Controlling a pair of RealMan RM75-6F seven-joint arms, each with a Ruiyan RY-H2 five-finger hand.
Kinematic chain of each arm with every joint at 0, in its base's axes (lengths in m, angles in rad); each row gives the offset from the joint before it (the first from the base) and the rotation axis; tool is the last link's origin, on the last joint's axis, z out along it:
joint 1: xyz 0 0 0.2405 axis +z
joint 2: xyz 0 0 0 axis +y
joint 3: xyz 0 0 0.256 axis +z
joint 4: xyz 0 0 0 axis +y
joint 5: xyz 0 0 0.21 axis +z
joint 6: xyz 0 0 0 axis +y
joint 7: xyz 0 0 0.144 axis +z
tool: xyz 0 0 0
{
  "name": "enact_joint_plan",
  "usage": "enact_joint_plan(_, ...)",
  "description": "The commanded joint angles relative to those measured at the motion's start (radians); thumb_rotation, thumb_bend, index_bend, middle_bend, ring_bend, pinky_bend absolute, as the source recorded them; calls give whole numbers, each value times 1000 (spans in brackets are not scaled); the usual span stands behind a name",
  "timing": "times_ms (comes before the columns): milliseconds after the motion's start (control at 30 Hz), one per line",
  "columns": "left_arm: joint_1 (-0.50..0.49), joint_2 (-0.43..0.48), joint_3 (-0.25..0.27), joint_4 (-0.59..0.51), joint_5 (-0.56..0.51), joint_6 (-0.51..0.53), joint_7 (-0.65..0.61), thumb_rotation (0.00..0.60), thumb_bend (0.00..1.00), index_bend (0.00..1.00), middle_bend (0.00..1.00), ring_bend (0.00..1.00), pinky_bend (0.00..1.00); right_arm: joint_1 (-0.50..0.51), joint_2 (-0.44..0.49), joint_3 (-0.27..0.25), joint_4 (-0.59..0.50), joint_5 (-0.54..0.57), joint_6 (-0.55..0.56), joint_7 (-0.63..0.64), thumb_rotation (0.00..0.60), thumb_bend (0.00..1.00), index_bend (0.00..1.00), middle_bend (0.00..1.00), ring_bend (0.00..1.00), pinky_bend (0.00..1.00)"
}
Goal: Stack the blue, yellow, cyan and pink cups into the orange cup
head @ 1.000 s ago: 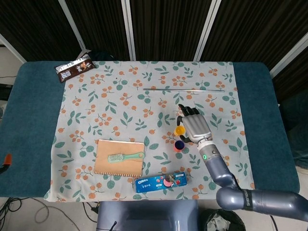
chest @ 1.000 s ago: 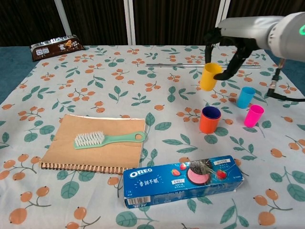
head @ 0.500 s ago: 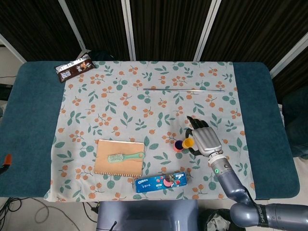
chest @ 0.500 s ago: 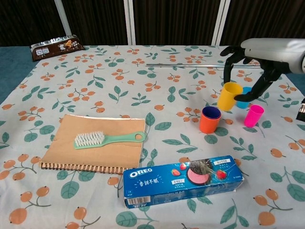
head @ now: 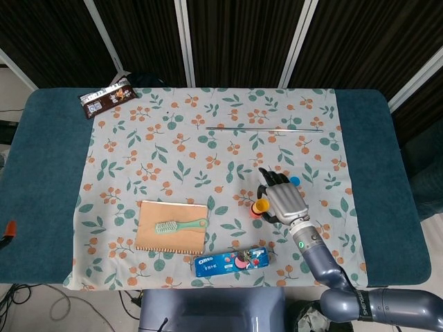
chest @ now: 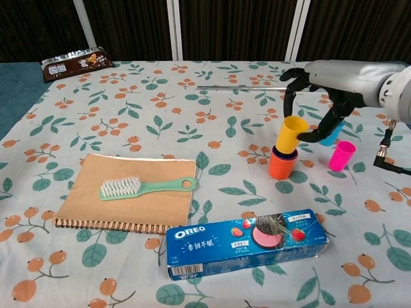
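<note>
My right hand point(chest: 319, 96) holds the yellow cup point(chest: 290, 133) from above and behind. The cup is slightly tilted, and its base sits in the mouth of the orange cup point(chest: 280, 168). The blue cup's rim point(chest: 282, 153) shows inside the orange one. Behind the hand's thumb the cyan cup point(chest: 334, 133) is partly hidden, and the pink cup point(chest: 341, 155) stands upright to its right. In the head view the right hand point(head: 284, 200) is to the right of the yellow cup point(head: 261, 205) and the orange cup point(head: 254, 214). There the cyan cup point(head: 295, 181) peeks out beyond the hand. A bit of the left hand shows at the left edge of the head view.
An Oreo box point(chest: 247, 242) lies in front of the cups. A notebook point(chest: 122, 205) with a green brush point(chest: 144, 187) on it lies to the left. A thin metal rod point(chest: 250, 88) lies behind the cups, and a chocolate pack point(chest: 76, 63) is at the far left corner.
The right hand carried the yellow cup first right toward the cyan cup, then back left and down. The yellow cup now rests in the mouth of the orange cup.
</note>
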Motion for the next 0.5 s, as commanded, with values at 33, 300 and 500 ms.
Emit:
enact_joint_plan(33, 0, 0, 0, 0, 0, 0, 0, 600, 332, 133, 29, 0, 71, 4, -5, 1, 7, 7, -4, -6, 600, 365, 498, 0, 105, 148)
enact_joint_plan(300, 1, 0, -1, 1, -1, 1, -1, 600, 331, 132, 29, 0, 71, 8, -19, 2, 28, 22, -14, -8, 600, 366, 499, 0, 105, 148)
enact_joint_plan(500, 1, 0, 0, 0, 0, 2, 1, 600, 331, 132, 29, 0, 71, 8, -20, -1, 38, 24, -21, -9, 600, 366, 317, 0, 105, 148)
